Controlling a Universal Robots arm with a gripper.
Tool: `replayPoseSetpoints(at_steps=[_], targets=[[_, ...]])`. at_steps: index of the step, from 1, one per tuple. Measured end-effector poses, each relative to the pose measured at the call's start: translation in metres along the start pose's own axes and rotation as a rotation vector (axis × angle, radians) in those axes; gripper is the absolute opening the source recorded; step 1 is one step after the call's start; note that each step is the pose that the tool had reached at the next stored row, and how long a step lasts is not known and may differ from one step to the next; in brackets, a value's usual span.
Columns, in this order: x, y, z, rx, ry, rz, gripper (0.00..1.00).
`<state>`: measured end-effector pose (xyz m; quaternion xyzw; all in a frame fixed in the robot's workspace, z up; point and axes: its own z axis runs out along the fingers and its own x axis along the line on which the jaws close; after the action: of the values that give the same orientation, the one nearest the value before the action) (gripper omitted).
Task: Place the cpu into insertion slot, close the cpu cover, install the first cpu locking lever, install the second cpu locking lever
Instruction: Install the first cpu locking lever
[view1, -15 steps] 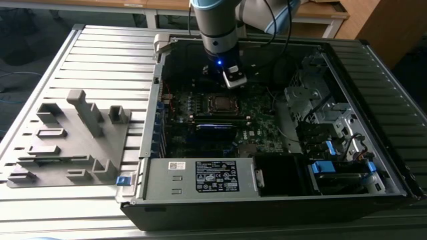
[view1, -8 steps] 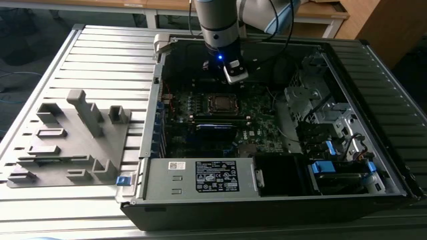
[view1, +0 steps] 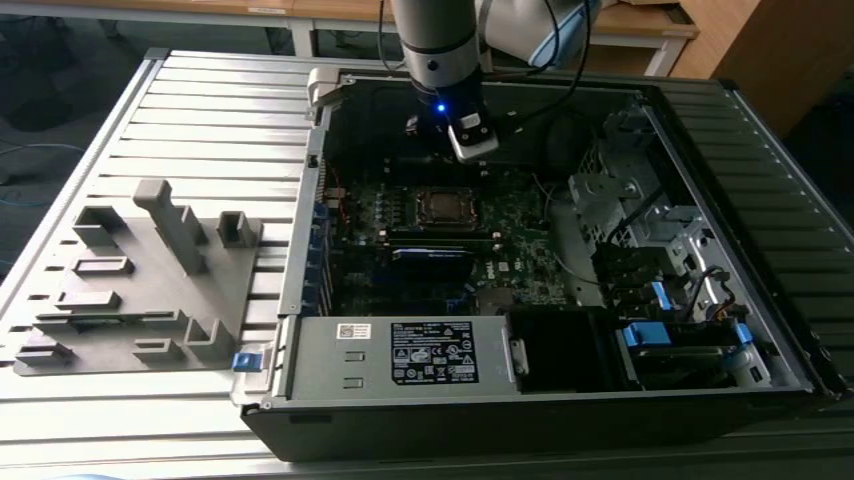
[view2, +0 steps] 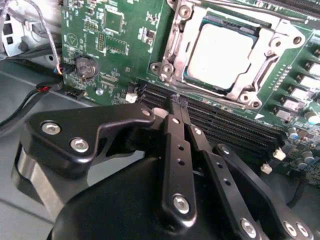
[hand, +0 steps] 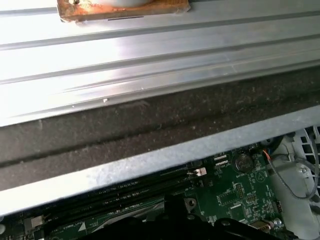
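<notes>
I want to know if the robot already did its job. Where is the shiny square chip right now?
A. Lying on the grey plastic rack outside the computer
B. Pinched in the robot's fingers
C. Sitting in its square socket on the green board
C. In the second wrist view the chip sits flat in the socket on the green board, with the metal cover frame around it, while the gripper sits apart from it, fingers together and empty.
</notes>
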<state>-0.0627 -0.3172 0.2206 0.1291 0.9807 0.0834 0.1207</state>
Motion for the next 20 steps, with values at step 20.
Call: replayPoseSetpoints(at_steps=[20], targets=[[-0.0033,0.0006,0.0021,0.1121,0.1409,-0.002,0.11]])
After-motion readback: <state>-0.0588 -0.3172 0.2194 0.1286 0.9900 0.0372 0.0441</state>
